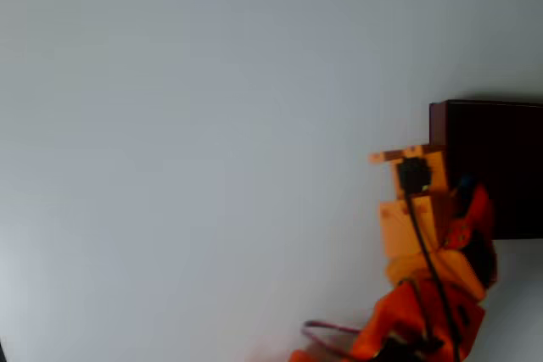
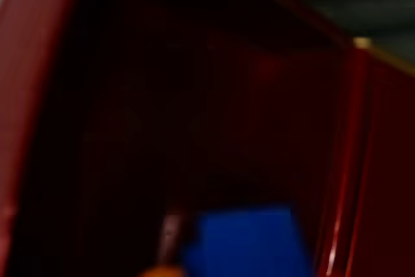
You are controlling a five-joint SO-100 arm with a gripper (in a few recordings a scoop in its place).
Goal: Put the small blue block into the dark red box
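From overhead, a plain pale grey table [image 1: 212, 125] holds the dark red box [image 1: 496, 167] at its right edge, the orange arm [image 1: 424, 243] reaching over it. At the wrist, the small blue block [image 2: 249, 241], blurred, sits over the box's dark inside; the gripper clasps it.

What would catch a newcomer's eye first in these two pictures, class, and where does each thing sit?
In the overhead view, the orange arm stands out against the pale table, reaching from the bottom edge to the dark red box at the right edge. In the wrist view, the small blue block glows at the bottom of the picture, against the box's dark inside; the picture is blurred, but the gripper holds it.
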